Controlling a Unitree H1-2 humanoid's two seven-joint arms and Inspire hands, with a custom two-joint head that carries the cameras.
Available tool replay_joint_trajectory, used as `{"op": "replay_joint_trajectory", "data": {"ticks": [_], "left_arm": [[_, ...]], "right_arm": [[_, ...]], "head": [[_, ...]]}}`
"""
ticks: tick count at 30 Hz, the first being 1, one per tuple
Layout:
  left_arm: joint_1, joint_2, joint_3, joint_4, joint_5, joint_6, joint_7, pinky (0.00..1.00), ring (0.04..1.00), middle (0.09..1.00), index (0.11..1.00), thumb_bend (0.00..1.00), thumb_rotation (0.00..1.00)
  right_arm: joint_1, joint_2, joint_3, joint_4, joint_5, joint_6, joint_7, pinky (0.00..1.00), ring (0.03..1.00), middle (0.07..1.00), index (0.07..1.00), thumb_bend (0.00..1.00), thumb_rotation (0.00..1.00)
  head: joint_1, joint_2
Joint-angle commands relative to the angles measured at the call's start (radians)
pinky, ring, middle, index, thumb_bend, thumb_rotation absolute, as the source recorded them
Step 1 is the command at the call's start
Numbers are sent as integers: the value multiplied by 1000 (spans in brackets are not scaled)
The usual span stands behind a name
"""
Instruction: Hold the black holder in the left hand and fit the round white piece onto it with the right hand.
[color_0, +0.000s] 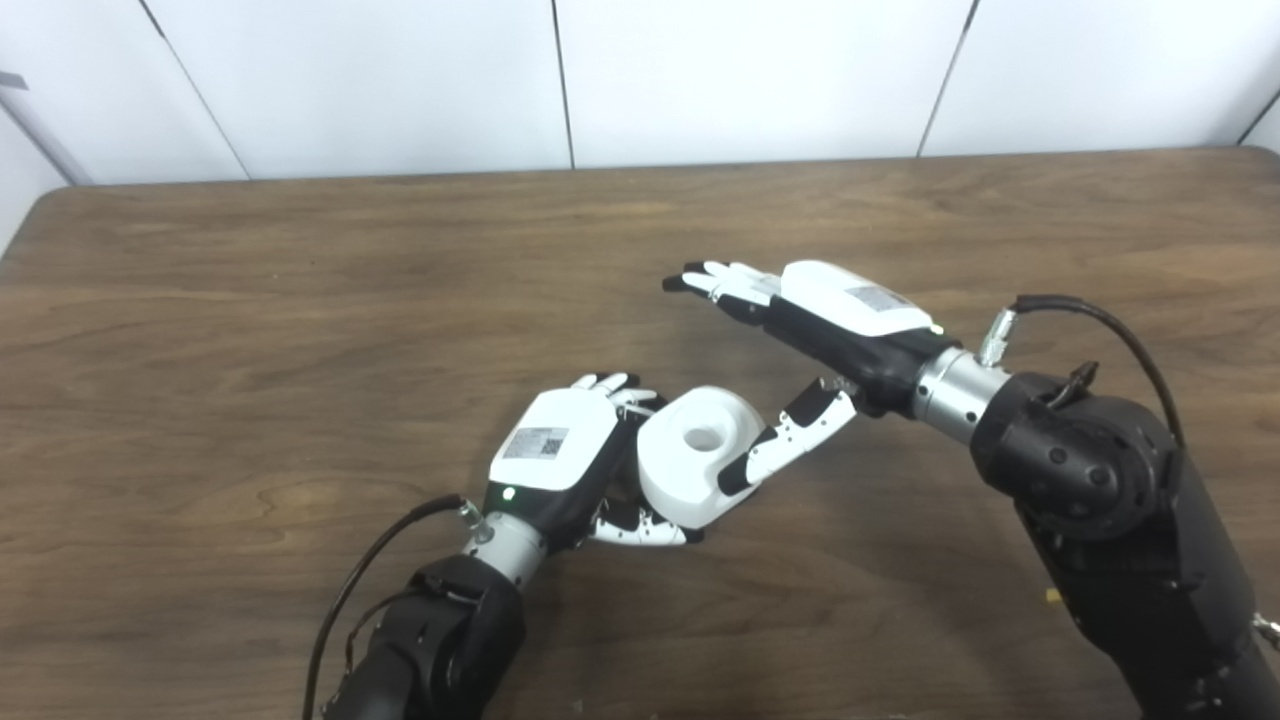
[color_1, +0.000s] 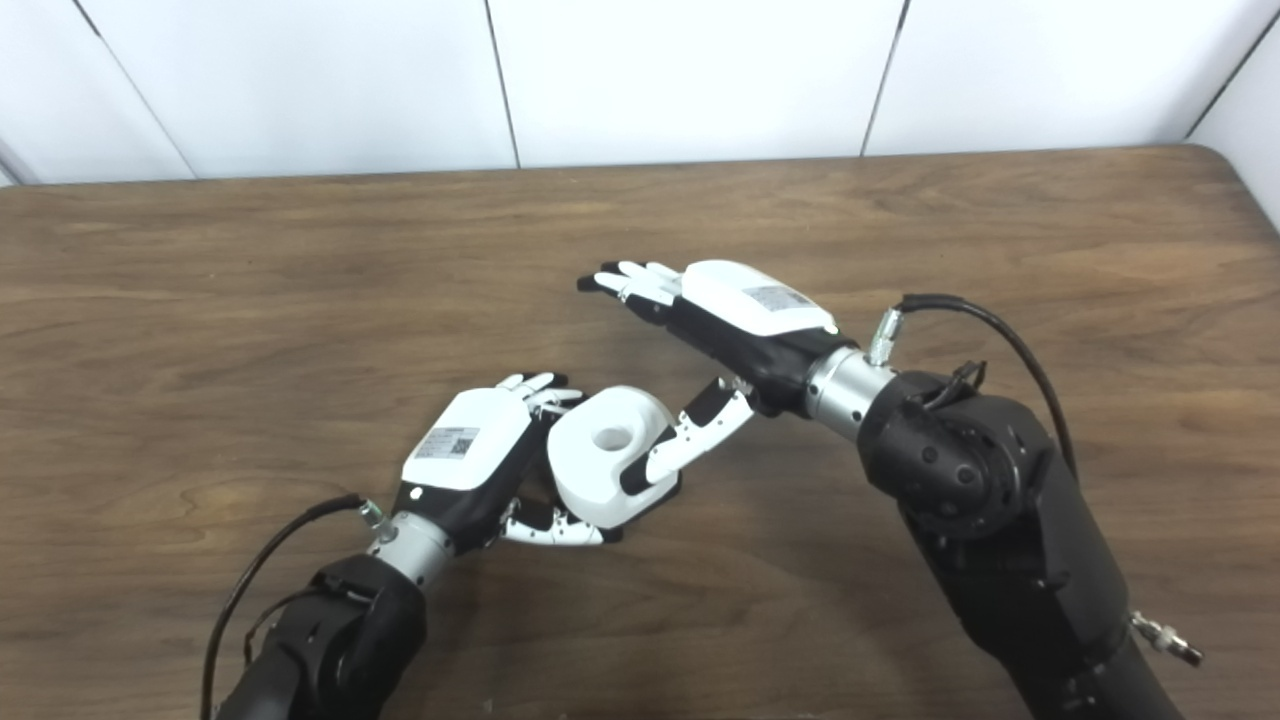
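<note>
Your left hand (color_0: 560, 455) has its fingers (color_0: 640, 525) wrapped around the round white piece (color_0: 700, 455), holding it just above the wooden desk (color_0: 300, 300) with its centre hole facing up. The black holder is hidden, so you cannot tell where it sits. Your right hand (color_0: 830, 320) is released, its fingers (color_0: 715, 280) spread flat, and its thumb (color_0: 790, 440) touches the piece's right side.

Round white piece (color_0: 697, 452), central hole up, tilted, above table
</note>
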Motion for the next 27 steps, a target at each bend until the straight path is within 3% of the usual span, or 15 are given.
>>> {"op": "replay_joint_trajectory", "data": {"ticks": [1,7,15,27], "left_arm": [[5,0,-26,35,20,-4,-39,945,921,817,486,523,53],[6,2,-25,43,17,-6,-30,944,918,817,486,523,53],[7,7,-22,44,15,-3,-36,947,920,817,486,523,53],[8,21,-7,16,20,27,-87,935,905,814,493,523,62]], "right_arm": [[-42,-11,-19,-39,11,5,-9,944,1000,990,950,1000,441],[-68,-28,-24,-21,21,-10,-17,937,1000,991,970,1000,475],[-88,-56,-52,-8,70,21,-10,968,1000,991,999,1000,573],[-80,-81,-63,-11,106,48,-19,987,1000,992,998,1000,592]], "head": [[1,0],[-1,-7],[-6,-13],[-11,-17]]}}
